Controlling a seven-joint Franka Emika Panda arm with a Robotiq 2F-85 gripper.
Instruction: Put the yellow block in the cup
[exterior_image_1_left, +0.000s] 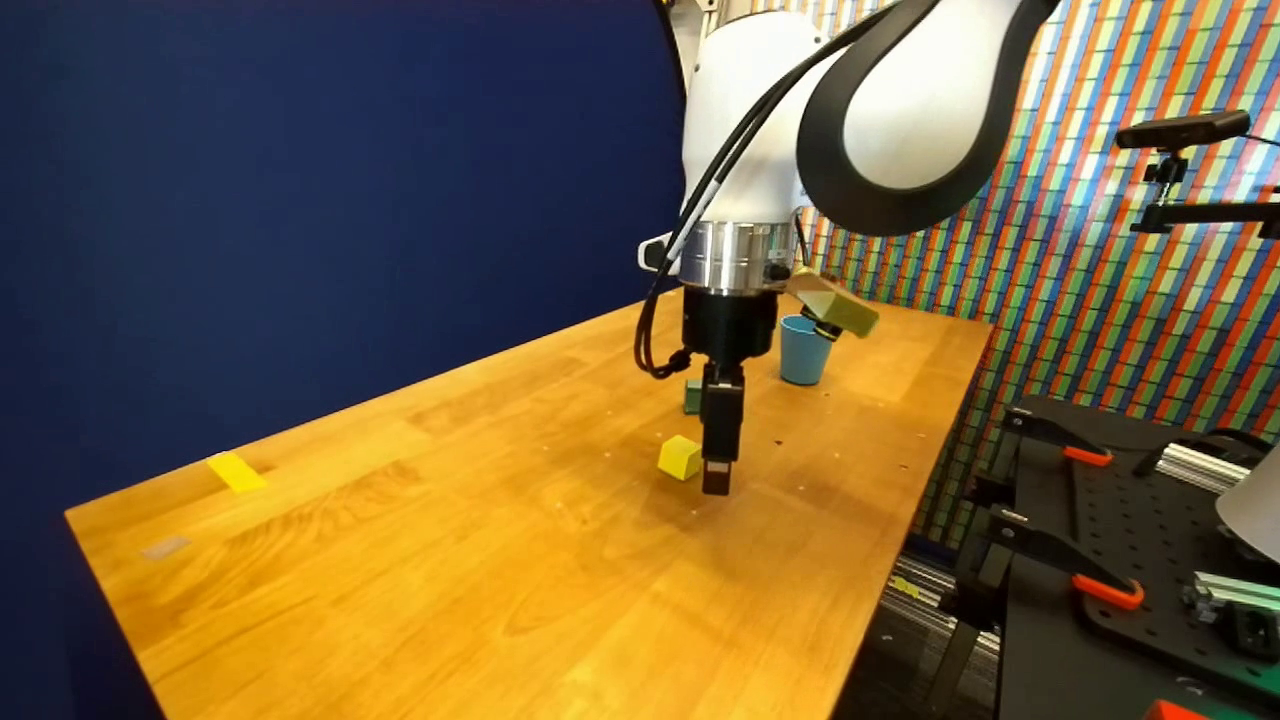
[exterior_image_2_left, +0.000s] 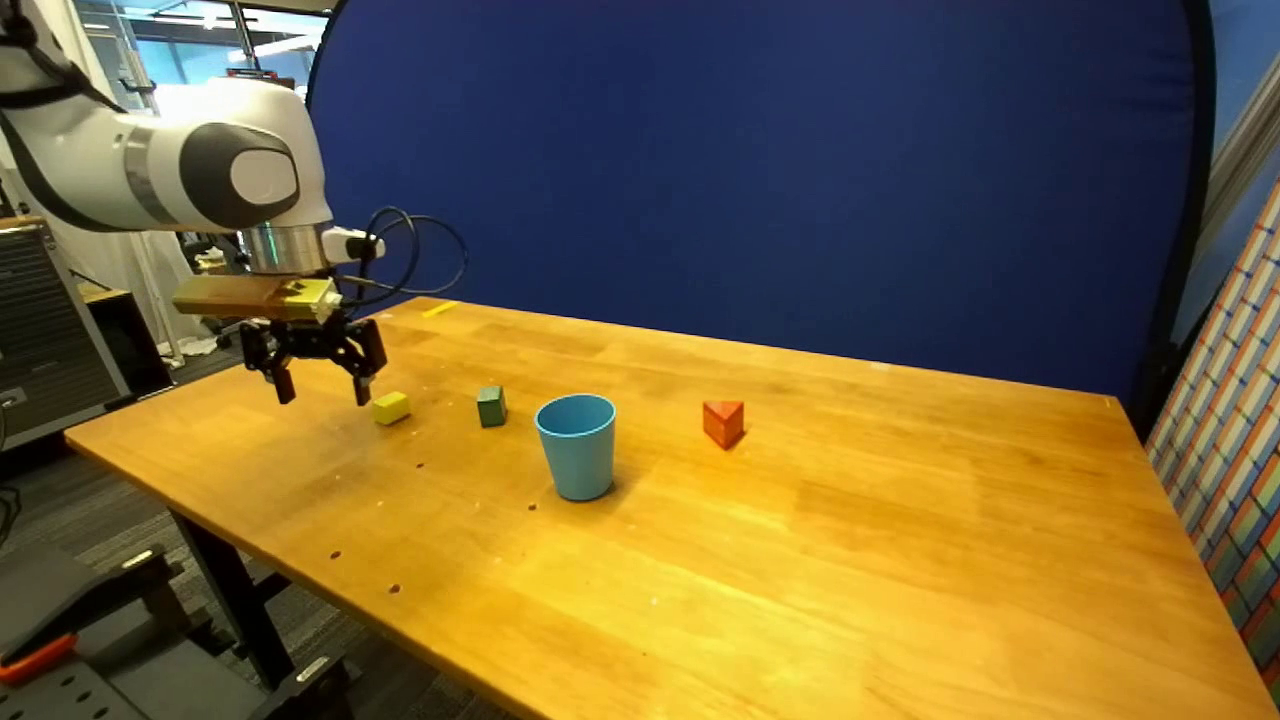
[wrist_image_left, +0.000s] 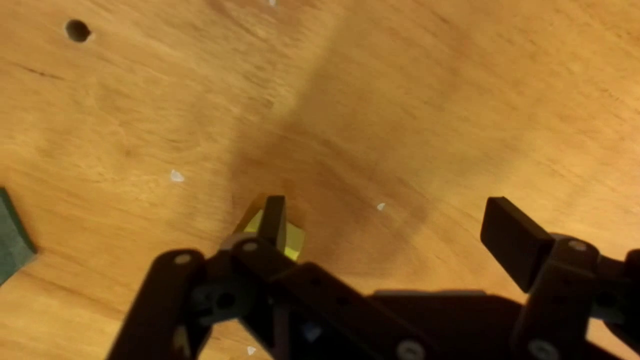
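Observation:
The yellow block (exterior_image_1_left: 680, 457) rests on the wooden table in both exterior views (exterior_image_2_left: 391, 408). In the wrist view the yellow block (wrist_image_left: 295, 240) is partly hidden behind one finger. The light blue cup (exterior_image_2_left: 580, 455) stands upright on the table, its mouth up; it also shows in an exterior view (exterior_image_1_left: 804, 352), partly behind the wrist camera mount. The cup is out of the wrist view. My gripper (exterior_image_2_left: 324, 393) is open with nothing between its fingers (wrist_image_left: 387, 215). It hangs above the table, beside the yellow block and apart from the cup. In an exterior view the gripper (exterior_image_1_left: 717, 480) shows edge-on.
A green block (exterior_image_2_left: 491, 406) sits between the yellow block and the cup; it also shows in the wrist view (wrist_image_left: 12, 240). A red triangular block (exterior_image_2_left: 724, 422) lies beyond the cup. A flat yellow piece (exterior_image_1_left: 237, 472) lies near the table's edge. A blue backdrop (exterior_image_2_left: 750, 180) stands behind.

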